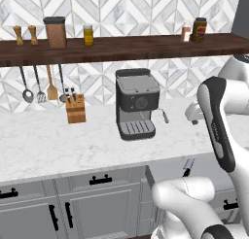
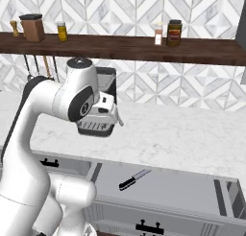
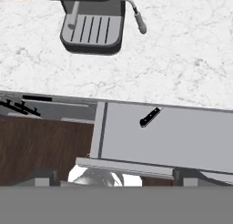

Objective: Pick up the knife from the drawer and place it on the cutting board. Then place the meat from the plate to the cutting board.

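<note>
Knife [image 2: 134, 179] lay diagonal in the open drawer [image 2: 182, 189], below the bench [image 2: 182, 134]. My jaws seemingly wide apart, empty, above it.

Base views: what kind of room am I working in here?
A home-style kitchen, rendered. A marble counter carries an espresso machine and a knife block, utensils hang under a wooden shelf of jars, and an open drawer below holds a knife.
</note>
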